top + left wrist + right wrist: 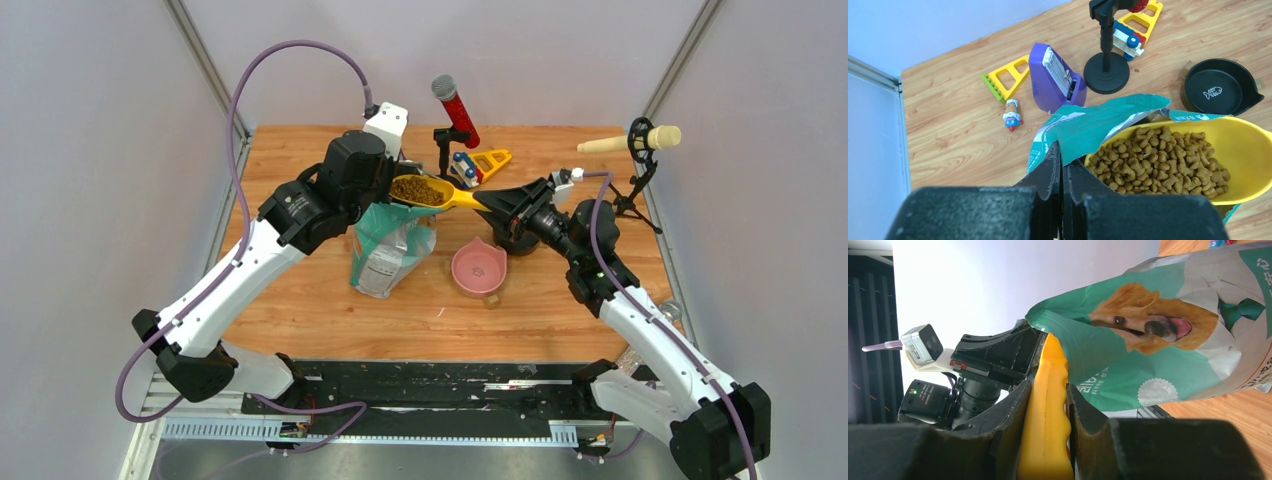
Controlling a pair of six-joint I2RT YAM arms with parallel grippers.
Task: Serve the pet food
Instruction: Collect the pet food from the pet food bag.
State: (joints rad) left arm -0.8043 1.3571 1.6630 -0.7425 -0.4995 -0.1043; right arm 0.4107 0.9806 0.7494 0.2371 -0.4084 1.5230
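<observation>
The teal-green pet food bag [392,245] stands upright mid-table. My left gripper [1064,157] is shut on its top edge [1098,125] and holds it up. My right gripper [492,200] is shut on the handle of a yellow scoop [1048,405]. The scoop's bowl [1243,145] is full of brown kibble [1168,160] and hangs level just above the bag's mouth [420,190]. A pink bowl [478,268] sits on the table right of the bag, empty. A black bowl [1220,87] with a fish mark sits behind it, under my right gripper.
A red microphone on a black stand [452,125], a purple box [1053,77], yellow toy frames [1005,80] and a small figure [1012,116] lie at the back. A cream microphone on a tripod [635,145] stands at the right edge.
</observation>
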